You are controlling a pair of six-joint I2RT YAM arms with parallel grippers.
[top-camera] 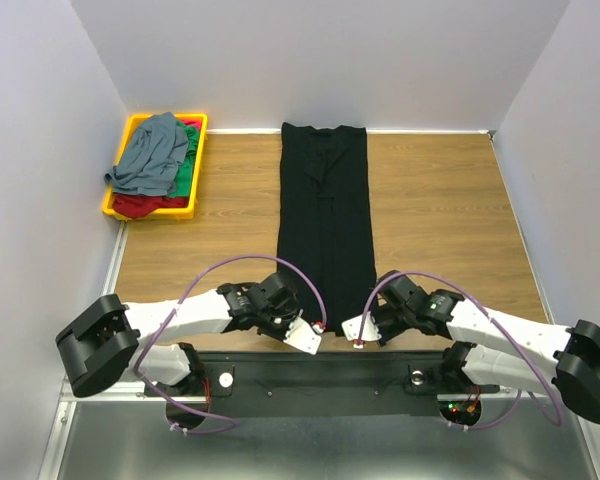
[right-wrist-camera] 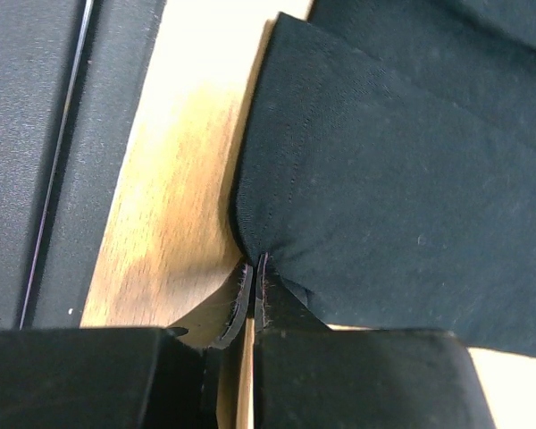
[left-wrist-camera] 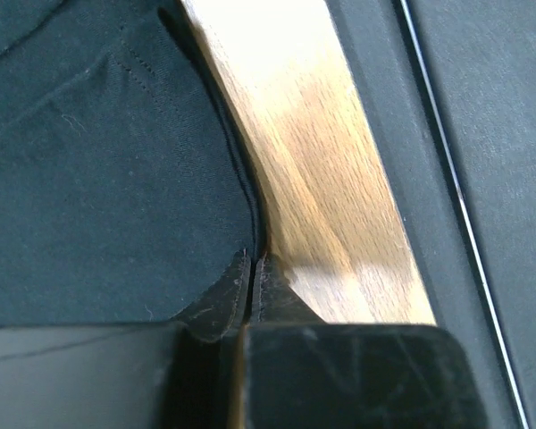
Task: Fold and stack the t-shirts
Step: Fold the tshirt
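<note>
**Desk:** While you have the overhead view up, where is the shirt?

**Me:** I see the black t-shirt [top-camera: 323, 210] flat on the bench [top-camera: 440, 220], to the right of the yellow tray [top-camera: 180, 214], near it but not touching. It starts level with the tray's far end and runs well past the tray's near end toward me.

**Desk:** And against your claws?

**Me:** Both claws are at that near hem, closer to me than the tray. My left claw [top-camera: 318, 325] is on the part of the hem toward the tray. My right claw [top-camera: 360, 325] is on the part away from it, and the two are close together.

**Desk:** Clenched or released?

**Me:** Both clenched. In the right wrist view the fingers [right-wrist-camera: 286, 308] meet with no gap and the cloth puckers into the tips, so that claw is grasping the black t-shirt by its hem. In the left wrist view the fingers [left-wrist-camera: 216, 304] are pressed together too. The shirt's edge runs down into the tips there, and I read that as a grip on a thin sliver of cloth.

**Desk:** How does the shirt look?

**Me:** It is plain black, with the sides folded in to make one narrow strip with straight long edges. The collar is at the far end and a shallow crease runs down the middle. Up close I can see a stitched seam line.

**Desk:** The other shirts?

**Me:** They are heaped in the tray. The grey-blue shirt [top-camera: 150, 155] is crumpled on top and spills over the tray's left rim. The green shirt [top-camera: 187, 170] shows along the tray's right side, and the red shirt [top-camera: 140, 205] shows at its near end.
</note>
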